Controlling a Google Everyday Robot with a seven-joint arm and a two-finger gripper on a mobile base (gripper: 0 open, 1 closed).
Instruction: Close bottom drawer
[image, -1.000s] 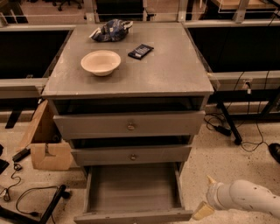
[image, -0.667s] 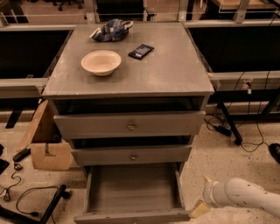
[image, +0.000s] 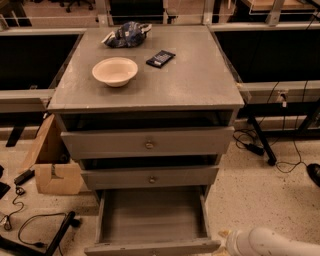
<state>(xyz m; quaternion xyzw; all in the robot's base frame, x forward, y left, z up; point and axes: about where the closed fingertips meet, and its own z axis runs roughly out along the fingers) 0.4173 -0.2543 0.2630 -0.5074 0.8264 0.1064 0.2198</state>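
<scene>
The bottom drawer of the grey cabinet is pulled far out, and its plain grey interior is empty. Its slim front panel runs along the bottom edge of the camera view, and its knob is out of view. My gripper is low at the bottom right, just right of the drawer's front right corner, and only its tip shows ahead of the white arm. The middle drawer and the top drawer each stand slightly out.
On the cabinet top are a cream bowl, a dark flat packet and a crumpled blue bag. A cardboard box and cables lie on the floor to the left. Table legs and cords are on the right.
My arm and gripper have moved left, closer to the open drawer's front right corner. The drawers have not moved.
</scene>
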